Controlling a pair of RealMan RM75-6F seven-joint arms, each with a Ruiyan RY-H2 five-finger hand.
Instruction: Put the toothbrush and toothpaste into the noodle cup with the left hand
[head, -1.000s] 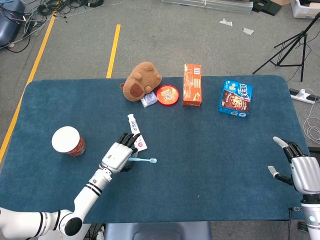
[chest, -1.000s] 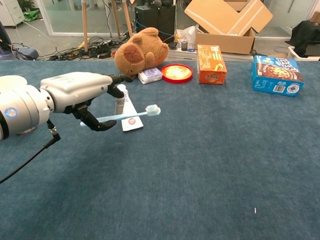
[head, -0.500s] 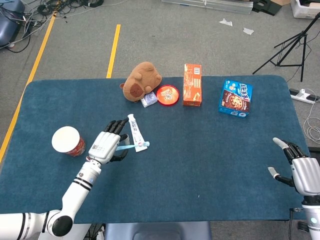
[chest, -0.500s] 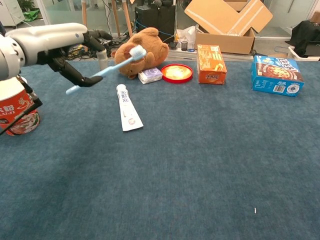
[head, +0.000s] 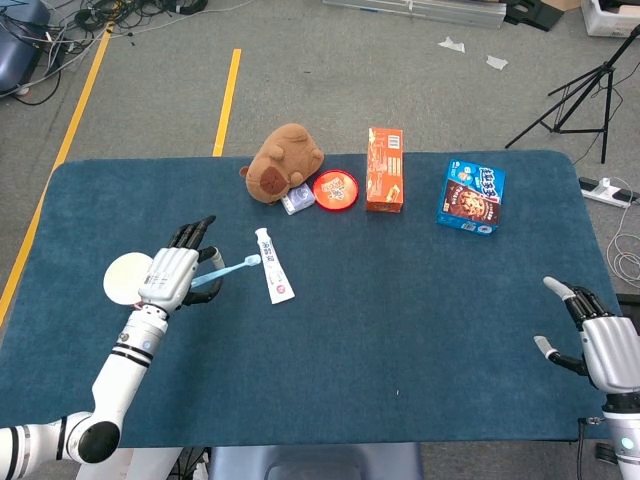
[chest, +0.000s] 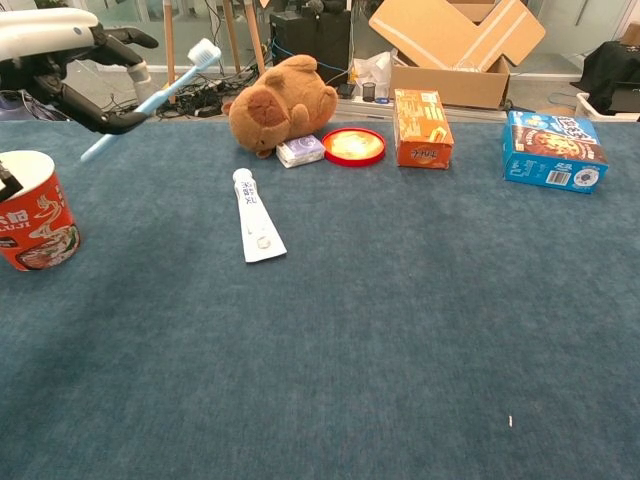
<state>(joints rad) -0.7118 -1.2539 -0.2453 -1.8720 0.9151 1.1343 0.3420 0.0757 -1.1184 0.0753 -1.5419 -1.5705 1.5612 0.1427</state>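
While the left hand (head: 172, 278) pinches the toothbrush (head: 226, 269) between thumb and fingers, it has swung a good way toward the robot's left since a second ago, when it hovered right over the toothpaste (head: 272, 265). Now it sits up off the table beside the noodle cup (head: 122, 279), partly covering the cup's rim in the head view. In the chest view the hand (chest: 62, 62) is raised near the top left corner, well above the cup (chest: 32, 213), with the pale blue brush (chest: 152, 97) slanting up, bristle head highest and pointing toward the middle of the table. A second ago the brush lay nearly level and low, just in front of the tube.

The toothpaste has not moved: it lies flat on the blue cloth (head: 400, 300), cap end toward the far edge, clear of the hand now. The cup stands upright and open near the table's left side.

Over on the other side, the right hand (head: 598, 340) is held up above the table's near right corner, fingers spread and holding nothing, much as before.

Along the far edge sit a brown plush toy (head: 282, 161), a small card box (head: 298, 201) against it, a red round tin (head: 335, 189), an orange box (head: 385, 169) lying flat, and a blue biscuit box (head: 471, 196), all where they were.
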